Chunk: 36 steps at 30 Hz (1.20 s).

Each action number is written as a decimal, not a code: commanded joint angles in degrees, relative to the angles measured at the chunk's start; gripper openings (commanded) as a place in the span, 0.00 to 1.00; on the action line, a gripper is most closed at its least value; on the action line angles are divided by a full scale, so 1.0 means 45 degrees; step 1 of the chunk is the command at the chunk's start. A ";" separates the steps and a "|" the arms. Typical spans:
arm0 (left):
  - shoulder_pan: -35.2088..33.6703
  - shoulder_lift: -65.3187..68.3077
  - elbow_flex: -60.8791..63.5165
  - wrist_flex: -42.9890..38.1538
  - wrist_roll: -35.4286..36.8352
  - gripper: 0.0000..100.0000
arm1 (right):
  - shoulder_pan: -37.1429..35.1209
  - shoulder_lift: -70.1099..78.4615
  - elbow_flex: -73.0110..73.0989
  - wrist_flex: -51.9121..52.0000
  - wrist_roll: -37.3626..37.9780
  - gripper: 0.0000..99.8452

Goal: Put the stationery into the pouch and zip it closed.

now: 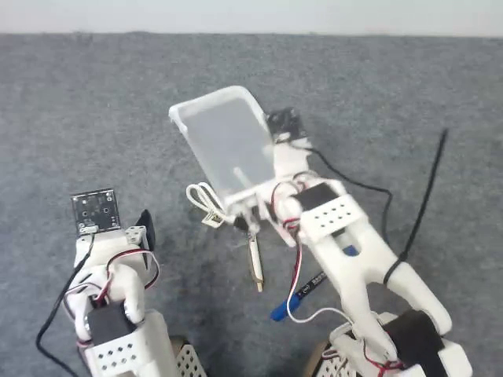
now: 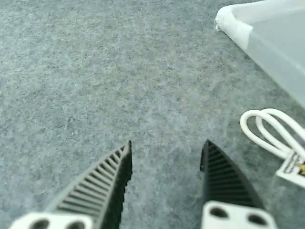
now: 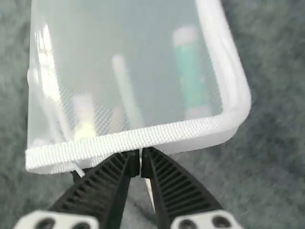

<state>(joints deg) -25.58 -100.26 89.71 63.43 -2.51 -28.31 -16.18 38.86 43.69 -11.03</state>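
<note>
Two pens, a pale pen (image 1: 256, 263) and a blue-capped marker (image 1: 302, 294), loose on the carpet (image 1: 94, 102) at lower centre of the high view. Upper centre: the pouch (image 1: 224, 145), tilted, its hem nipped between the pressed-together fingers of the right gripper (image 3: 140, 160). Up close through the clear wall, a green-banded stick (image 3: 190, 76). Lower left, the left gripper (image 2: 164, 162) — fingers spread over carpet, a white cord loop (image 2: 267, 133) just beside.

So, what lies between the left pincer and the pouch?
A looped white cord lies between the left pincer and the pouch, clearest in the high view.
</note>
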 commanded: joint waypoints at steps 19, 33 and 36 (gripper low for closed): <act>-0.0039 -0.0078 -0.0088 -0.0352 0.0000 0.22 | 0.1260 0.4210 -0.7756 0.2589 -0.1387 0.16; -0.0039 -0.0078 -0.0068 -0.0352 0.0000 0.22 | -0.0615 0.3468 -0.8010 0.5402 -0.4103 0.15; -0.0039 -0.0078 -0.0068 -0.0352 -0.0020 0.22 | -0.0674 0.4190 -0.8088 0.5226 -0.4571 0.15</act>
<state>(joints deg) -25.58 -100.26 89.71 63.43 -2.51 -30.77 2.73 6.15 67.43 -29.49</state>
